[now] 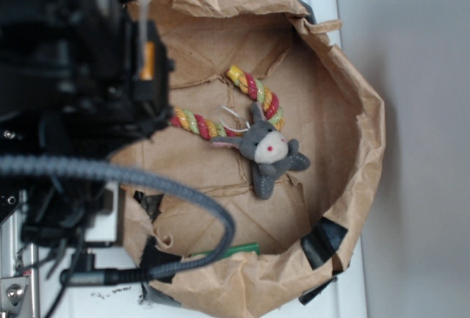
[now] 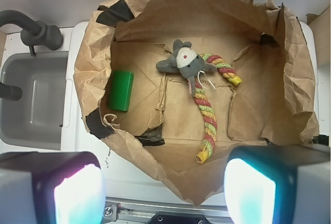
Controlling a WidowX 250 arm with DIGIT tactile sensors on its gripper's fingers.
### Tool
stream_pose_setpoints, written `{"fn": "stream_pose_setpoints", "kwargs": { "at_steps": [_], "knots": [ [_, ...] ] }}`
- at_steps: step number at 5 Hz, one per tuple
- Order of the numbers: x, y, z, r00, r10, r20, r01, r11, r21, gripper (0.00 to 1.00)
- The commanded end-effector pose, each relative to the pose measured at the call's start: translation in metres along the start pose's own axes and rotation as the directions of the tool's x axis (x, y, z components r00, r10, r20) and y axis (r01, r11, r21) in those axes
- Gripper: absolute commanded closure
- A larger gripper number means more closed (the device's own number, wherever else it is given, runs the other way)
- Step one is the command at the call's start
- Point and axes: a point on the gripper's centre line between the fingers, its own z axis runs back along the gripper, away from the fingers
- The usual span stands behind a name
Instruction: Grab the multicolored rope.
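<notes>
Fingers (image 2: 248,188) of the gripper (image 2: 165,188) fill the bottom corners of the wrist view, two pale pads glowing teal, one at lower left and one at lower right, spread wide apart with nothing between them. They hang above the near rim of the brown paper bag (image 2: 295,69), clear of everything inside it.

Up the frame from that gap, the multicolored rope (image 2: 209,123) lies on the bag's flat floor. Its red, yellow and light-green strands run from a yellow end at lower centre, up through a bend behind the plush, and over to a second yellow end right of centre. The grey plush donkey (image 2: 183,63) sits on that bend, white face and red nose up, touching the rope. Well apart to the left, a green cylinder (image 2: 120,90) lies against the bag's left wall. Outside the bag, at the far left edge, there's a grey sink (image 2: 31,105) with a dark faucet (image 2: 36,32) above it.

In the exterior view the black arm (image 1: 73,76) blocks the upper left, a grey cable (image 1: 161,193) sweeping across the lower left. The gripper itself is hidden there. Rope and donkey show at mid-frame, the rope arching from the arm's edge around the donkey's head.
</notes>
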Motion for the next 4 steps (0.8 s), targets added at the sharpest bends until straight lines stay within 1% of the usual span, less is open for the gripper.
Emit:
{"fn": "stream_pose_setpoints", "kwargs": {
  "at_steps": [1,2,3,4],
  "knots": [
    [0.003,0.002,0.007,0.999,0.009,0.03,-0.01,1.0,0.003,0.0],
    [0.004,0.022,-0.041,1.0,0.019,0.01,-0.019,0.999,0.044,0.0],
    [0.019,0.038,-0.082,0.998,0.045,0.039,-0.047,0.998,0.049,0.0],
    [0.032,0.049,-0.095,0.996,0.081,0.046,-0.083,0.995,0.048,0.0]
  ]
}}
